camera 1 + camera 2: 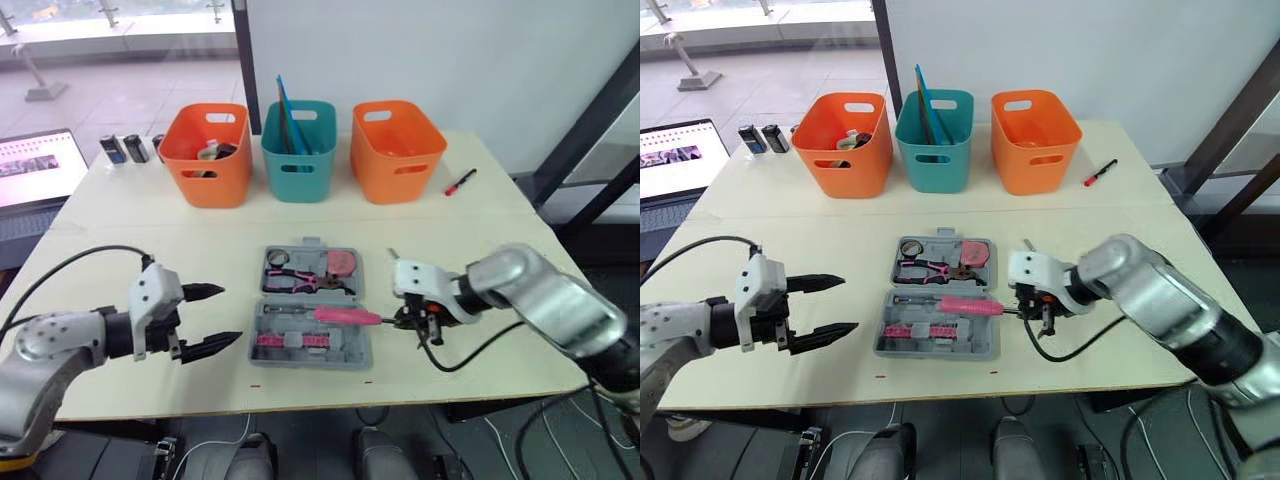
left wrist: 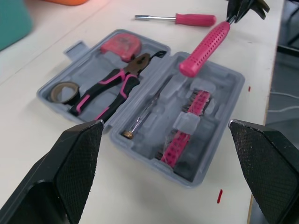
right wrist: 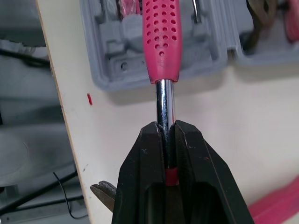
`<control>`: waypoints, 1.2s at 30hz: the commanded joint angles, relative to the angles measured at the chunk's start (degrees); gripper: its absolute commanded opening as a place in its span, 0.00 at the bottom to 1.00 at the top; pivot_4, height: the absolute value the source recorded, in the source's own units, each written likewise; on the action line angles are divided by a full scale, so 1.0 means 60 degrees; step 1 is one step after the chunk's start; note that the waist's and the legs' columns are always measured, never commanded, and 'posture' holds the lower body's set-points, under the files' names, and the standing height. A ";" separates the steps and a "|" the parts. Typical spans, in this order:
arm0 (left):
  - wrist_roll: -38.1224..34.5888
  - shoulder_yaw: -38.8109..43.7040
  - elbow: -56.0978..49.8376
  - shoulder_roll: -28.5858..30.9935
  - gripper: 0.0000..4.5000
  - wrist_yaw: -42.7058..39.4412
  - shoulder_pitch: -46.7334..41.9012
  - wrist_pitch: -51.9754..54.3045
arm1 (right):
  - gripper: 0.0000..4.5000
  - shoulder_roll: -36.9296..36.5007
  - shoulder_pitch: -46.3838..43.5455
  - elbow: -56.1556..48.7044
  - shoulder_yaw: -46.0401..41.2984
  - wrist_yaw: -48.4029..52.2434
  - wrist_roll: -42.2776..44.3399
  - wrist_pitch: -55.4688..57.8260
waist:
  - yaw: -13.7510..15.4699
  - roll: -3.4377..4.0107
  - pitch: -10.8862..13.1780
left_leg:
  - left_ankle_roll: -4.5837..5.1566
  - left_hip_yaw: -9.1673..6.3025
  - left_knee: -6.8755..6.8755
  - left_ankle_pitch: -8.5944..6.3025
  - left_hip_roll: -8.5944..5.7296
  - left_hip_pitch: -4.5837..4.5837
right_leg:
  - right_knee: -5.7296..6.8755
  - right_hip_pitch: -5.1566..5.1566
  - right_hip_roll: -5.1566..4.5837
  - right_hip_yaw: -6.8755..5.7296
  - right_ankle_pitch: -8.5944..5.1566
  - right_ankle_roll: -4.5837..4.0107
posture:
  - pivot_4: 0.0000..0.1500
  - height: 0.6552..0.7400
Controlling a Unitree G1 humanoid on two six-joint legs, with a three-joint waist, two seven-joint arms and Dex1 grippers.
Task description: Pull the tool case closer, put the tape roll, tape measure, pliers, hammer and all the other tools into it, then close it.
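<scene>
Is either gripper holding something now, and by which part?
The right gripper holds the pink-handled hammer by its chrome shaft, just past the handle. The left gripper is open and empty.

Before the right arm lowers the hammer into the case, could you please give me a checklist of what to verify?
1. Right gripper shut on the metal shaft of the hammer: ok.
2. Case lying open: ok.
3. Pink hammer handle over the front half of the case: ok.
4. Free slot for the hammer: cannot tell.
5. Left gripper open and apart from the case: ok.
6. All tools packed: not ok. Pliers, tape roll and tape measure are in; the screwdriver lies on the table.
</scene>
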 commanded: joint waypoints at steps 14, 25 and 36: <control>-0.0159 0.1357 -0.1169 -0.0415 1.00 0.0509 0.1330 -0.0080 | 0.00 0.2737 -0.1542 0.2006 0.1634 -0.0171 -0.1195 -0.0074 | 0.0114 -0.0002 -0.0001 | -0.0002 -0.0003 0.0018 0.0002 0.0001 0.0005 | 0.0013 0.0010 0.0002 -0.0005 0.0005 -0.0008 | 1.00 0.93; -0.0113 0.1407 -0.1097 -0.0475 1.00 0.0568 0.1490 -0.0140 | 0.00 0.3695 -0.1394 0.3004 0.1811 -0.0370 -0.1628 -0.0259 | 0.0136 -0.0003 -0.0002 | -0.0004 -0.0005 0.0021 0.0003 0.0000 0.0008 | 0.0022 0.0012 0.0003 -0.0006 0.0006 -0.0007 | 1.00 0.93; -0.0042 0.1263 -0.1080 -0.0566 1.00 0.0620 0.1416 -0.0187 | 0.00 0.4121 -0.1340 0.3438 0.1915 -0.0480 -0.1998 -0.0297 | 0.0121 -0.0002 -0.0003 | -0.0004 -0.0006 0.0021 0.0004 0.0000 0.0012 | 0.0033 0.0012 0.0004 -0.0005 0.0006 -0.0005 | 1.00 0.93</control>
